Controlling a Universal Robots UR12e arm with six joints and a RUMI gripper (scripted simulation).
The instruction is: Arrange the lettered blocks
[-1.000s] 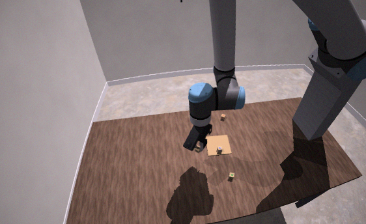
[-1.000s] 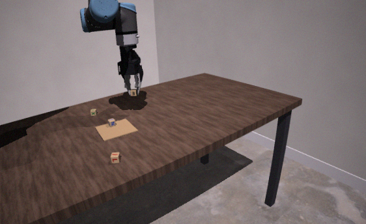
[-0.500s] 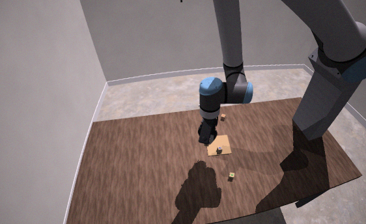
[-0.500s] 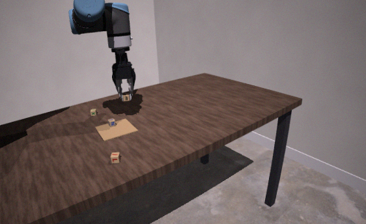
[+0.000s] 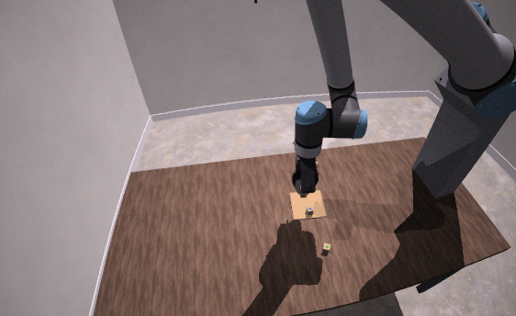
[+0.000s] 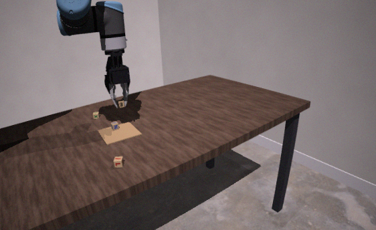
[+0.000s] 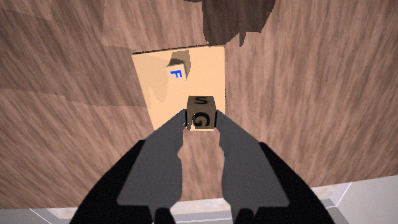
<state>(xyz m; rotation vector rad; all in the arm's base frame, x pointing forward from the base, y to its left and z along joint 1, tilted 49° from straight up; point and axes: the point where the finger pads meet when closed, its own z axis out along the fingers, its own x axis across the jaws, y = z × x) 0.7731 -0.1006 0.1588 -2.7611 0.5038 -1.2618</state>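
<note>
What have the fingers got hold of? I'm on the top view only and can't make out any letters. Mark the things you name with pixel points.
Observer: A block (image 5: 303, 195) (image 6: 121, 104) (image 7: 201, 114) with a black G on one face and an S on another, as the wrist view shows.
Operator: And which letter is on top of the block sitting on the mat?
Observer: A blue F (image 7: 176, 74), readable in the wrist view.
Operator: Something's poking out behind the gripper. Is that a block?
Observer: Yes, most likely the red-lettered block (image 5: 317, 163) (image 6: 118, 162); the exterior view shows it whole, standing on the table off the mat (image 5: 299, 202) (image 6: 128, 134) (image 7: 210, 60).
</note>
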